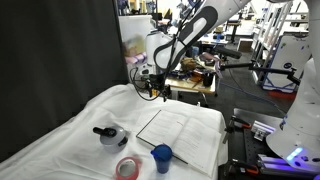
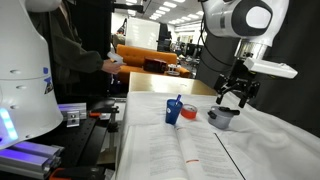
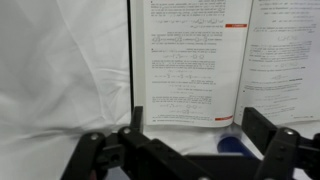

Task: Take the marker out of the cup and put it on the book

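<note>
The small blue cup (image 1: 162, 155) (image 2: 174, 112) stands on the white cloth beside the open book (image 1: 188, 130) (image 2: 180, 150). The slim blue marker (image 2: 179, 101) sticks up out of the cup. My gripper (image 1: 150, 90) (image 2: 232, 98) hangs open in the air, well above the table and apart from the cup, holding nothing. In the wrist view the gripper (image 3: 198, 125) shows both dark fingers (image 3: 258, 125) spread wide, with the printed pages of the book (image 3: 200, 60) below them and part of the cup (image 3: 232, 146) at the bottom edge.
A grey round pot with a black top (image 1: 108, 135) (image 2: 222, 118) sits on the cloth, under the gripper in an exterior view. A pink-red tape ring (image 1: 127, 167) (image 2: 189, 114) lies close to the cup. White cloth (image 1: 70, 130) covers the table; equipment racks stand beyond its edges.
</note>
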